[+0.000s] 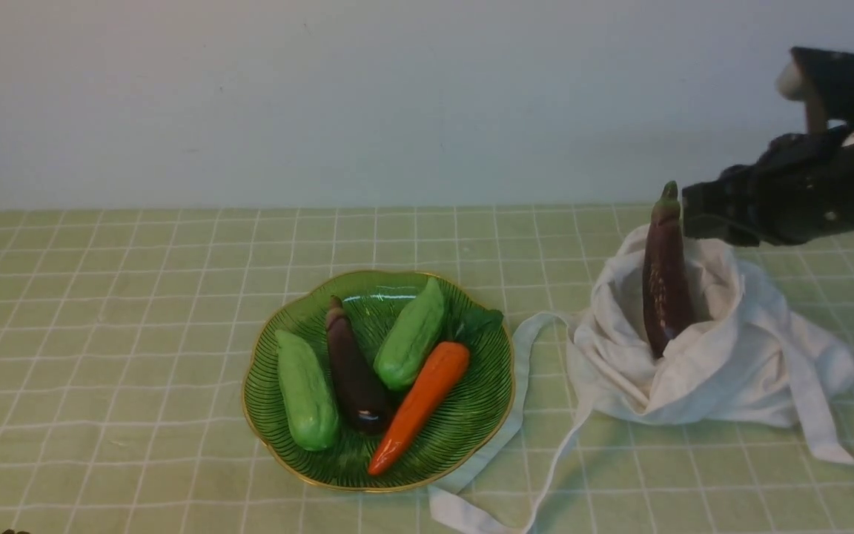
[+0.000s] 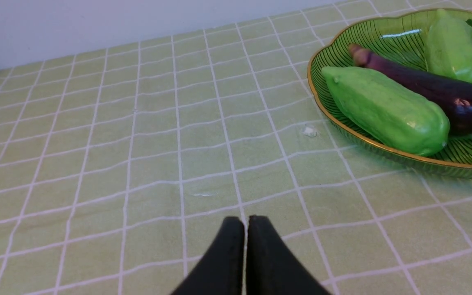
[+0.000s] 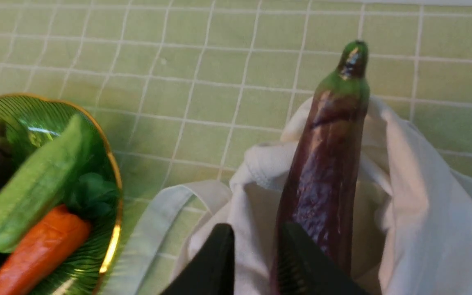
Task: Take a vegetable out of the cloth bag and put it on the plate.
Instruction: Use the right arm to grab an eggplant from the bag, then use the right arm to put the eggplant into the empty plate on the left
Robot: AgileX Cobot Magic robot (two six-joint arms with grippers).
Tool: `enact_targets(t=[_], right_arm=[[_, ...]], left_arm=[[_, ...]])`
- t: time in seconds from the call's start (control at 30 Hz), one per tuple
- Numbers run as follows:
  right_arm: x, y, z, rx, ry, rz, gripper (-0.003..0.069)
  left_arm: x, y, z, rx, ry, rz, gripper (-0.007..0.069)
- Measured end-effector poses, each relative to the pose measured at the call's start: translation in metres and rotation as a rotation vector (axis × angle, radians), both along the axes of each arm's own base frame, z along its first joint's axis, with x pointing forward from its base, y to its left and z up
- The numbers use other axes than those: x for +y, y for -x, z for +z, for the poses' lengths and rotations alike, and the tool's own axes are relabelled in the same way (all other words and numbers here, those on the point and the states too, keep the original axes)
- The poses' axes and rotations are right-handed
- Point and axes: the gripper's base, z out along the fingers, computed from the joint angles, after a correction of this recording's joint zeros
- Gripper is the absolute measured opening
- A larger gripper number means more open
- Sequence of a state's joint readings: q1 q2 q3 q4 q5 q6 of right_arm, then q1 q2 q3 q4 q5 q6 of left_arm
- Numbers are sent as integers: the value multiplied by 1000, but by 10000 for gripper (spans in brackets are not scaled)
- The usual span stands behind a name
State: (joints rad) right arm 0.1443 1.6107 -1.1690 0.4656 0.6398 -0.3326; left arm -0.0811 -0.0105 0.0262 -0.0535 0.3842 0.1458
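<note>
The vegetable (image 1: 666,282), a long purple-brown eggplant with a green tip, stands nearly upright in the mouth of the off-white cloth bag (image 1: 738,356) at the right. My right arm (image 1: 790,193) reaches in at the height of its top. In the right wrist view my right gripper (image 3: 257,226) is open. Only bag cloth (image 3: 416,196) shows between its fingers, and the vegetable (image 3: 326,164) lies just outside one finger (image 3: 297,254). The green plate (image 1: 471,423) sits left of the bag. My left gripper (image 2: 246,219) is shut, low over the tablecloth beside the plate (image 2: 342,37).
The plate holds two pale green gourds (image 1: 307,389) (image 1: 411,334), a short dark eggplant (image 1: 353,371) and an orange carrot (image 1: 419,404). A bag strap (image 1: 516,423) trails along the plate's right side toward the front edge. A wall closes off the back.
</note>
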Motion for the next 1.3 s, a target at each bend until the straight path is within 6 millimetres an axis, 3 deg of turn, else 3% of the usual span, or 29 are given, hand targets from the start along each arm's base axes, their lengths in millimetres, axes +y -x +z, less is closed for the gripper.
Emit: enact_targets(t=[0.13,0.33,0.47,0.57,0.6,0.63,0.67,0.8,0.87,0.97,1.0,1.1,1.23,1.3], right_arm=[[1,-20,-24,25,32,-7,344],[1,-37,-54,50,51,-28,468],[0,-43,-73,70,73,-32,487],[0,-44,-77,80,77,-29,464],[0,-43,-77,85,76,-27,440],[0,-42,-77,93,80,-20,366],[0,-42,-77,96,83,-16,358],[0,-35,-63,94,84,3,365],[0,-30,-45,58,67,0,365],[6,-13,6,-63,-40,-21,365],[6,-12,9,-71,-39,-17,365],[22,6,45,-187,-118,33,365],[47,19,56,-188,-206,114,365],[76,28,47,-117,-265,229,365]], left_arm=[[0,0,0,0,0,0,-5],[0,0,0,0,0,0,-5],[0,0,0,0,0,0,-5],[0,0,0,0,0,0,-5],[0,0,0,0,0,0,-5],[0,0,0,0,0,0,-5],[0,0,0,0,0,0,-5],[0,0,0,0,0,0,-5],[0,0,0,0,0,0,-5],[0,0,0,0,0,0,-5],[0,0,0,0,0,0,-5],[0,0,0,0,0,0,-5],[0,0,0,0,0,0,-5],[0,0,0,0,0,0,-5]])
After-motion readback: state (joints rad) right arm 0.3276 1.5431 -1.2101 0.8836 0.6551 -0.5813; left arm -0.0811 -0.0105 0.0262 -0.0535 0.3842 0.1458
